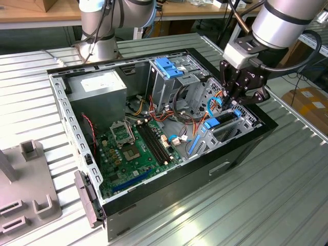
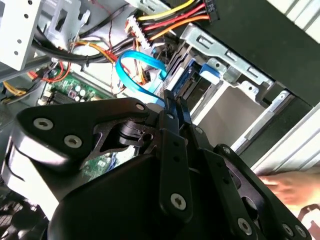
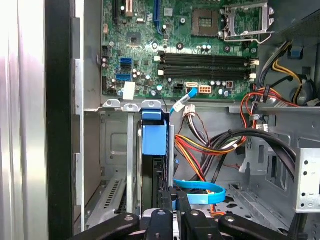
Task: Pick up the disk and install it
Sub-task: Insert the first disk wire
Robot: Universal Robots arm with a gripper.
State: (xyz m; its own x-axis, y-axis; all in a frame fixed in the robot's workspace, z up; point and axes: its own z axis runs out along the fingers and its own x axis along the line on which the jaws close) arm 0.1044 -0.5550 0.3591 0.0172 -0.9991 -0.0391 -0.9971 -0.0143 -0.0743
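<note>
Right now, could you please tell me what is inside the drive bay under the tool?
The disk, with its blue rail, stands on edge in the drive bay. The tool covers the disk's near end.

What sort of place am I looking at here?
Probably a robotics lab or workshop: an opened computer case sits on a ribbed metal table, a robot arm has its claw inside it, and wooden workbenches stand behind.
</note>
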